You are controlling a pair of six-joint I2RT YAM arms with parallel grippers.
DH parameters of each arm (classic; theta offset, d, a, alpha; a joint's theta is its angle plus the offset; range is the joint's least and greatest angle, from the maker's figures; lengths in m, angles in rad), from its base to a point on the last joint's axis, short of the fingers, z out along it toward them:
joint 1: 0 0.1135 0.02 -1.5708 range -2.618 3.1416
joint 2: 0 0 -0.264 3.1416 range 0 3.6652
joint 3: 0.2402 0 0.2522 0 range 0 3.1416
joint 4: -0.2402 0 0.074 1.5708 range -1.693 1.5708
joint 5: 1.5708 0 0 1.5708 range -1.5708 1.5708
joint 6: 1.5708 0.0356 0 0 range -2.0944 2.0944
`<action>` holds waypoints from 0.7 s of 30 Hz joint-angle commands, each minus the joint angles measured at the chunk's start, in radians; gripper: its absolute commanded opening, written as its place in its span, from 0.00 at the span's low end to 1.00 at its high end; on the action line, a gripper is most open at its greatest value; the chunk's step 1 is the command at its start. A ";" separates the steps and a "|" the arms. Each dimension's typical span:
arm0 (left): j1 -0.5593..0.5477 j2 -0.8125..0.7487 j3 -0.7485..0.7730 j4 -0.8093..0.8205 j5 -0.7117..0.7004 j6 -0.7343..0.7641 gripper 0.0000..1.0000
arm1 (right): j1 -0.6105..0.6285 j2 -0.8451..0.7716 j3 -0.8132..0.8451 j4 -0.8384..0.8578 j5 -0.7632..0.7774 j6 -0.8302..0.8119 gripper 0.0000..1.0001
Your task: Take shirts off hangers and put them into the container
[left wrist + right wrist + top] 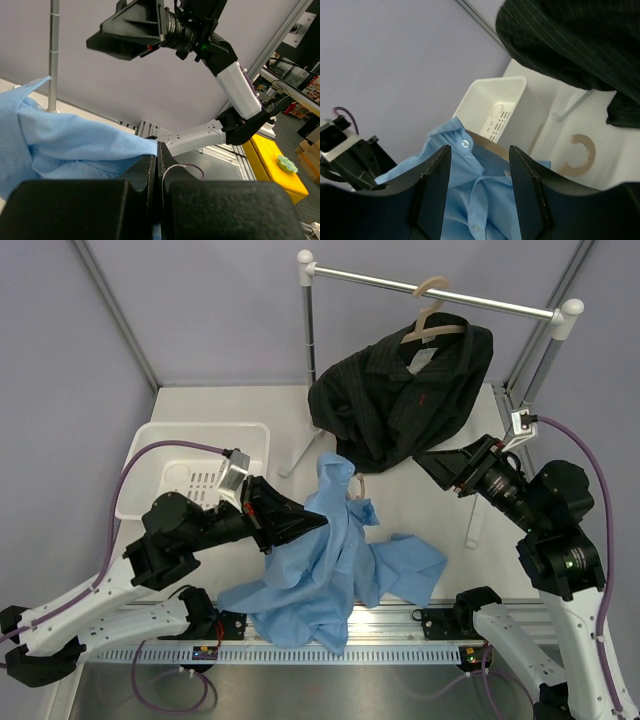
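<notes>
Tub (205, 427): far left of the table (250, 405), just behind the left arm. We see its white slotted base wherever the arm's camera does not cover it. Neither shirt is in it.

Blue shirt (320, 570): crumpled at the table's centre, between the two arms. It lies near the tub's near right corner but outside it. Collar raised towards the middle, one sleeve spread to the right, near edge hanging over the table's front.

Left gripper (157, 155): fingers pressed together, clamped on a fold at the blue shirt's left side. In the left wrist view the cloth runs straight into the seam between them.

Right gripper (480, 150): fingers apart, nothing between them. It is high at the right, just under the hem of the black shirt (400, 400), and it faces the blue collar and the tub beyond.

Black shirt: bunched on a hanger (430, 326) hooked over the rail (480, 302) at far right, well apart from the tub.

Other hanger (591, 155): its hook is held up off the table just beside the blue collar, and a beige arm shows along the collar's edge. We cannot tell whether it sits inside the shirt
</notes>
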 commanded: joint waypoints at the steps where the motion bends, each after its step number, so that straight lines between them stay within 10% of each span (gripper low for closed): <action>1: -0.005 0.000 0.055 0.070 0.008 0.002 0.00 | -0.003 0.006 -0.072 -0.100 0.050 0.010 0.58; 10: -0.005 0.011 0.082 0.058 0.050 -0.003 0.00 | -0.003 0.160 -0.483 0.275 -0.041 0.170 0.62; 21: -0.008 0.025 0.107 0.030 0.059 -0.009 0.00 | 0.009 0.510 -0.521 0.630 -0.143 0.268 0.67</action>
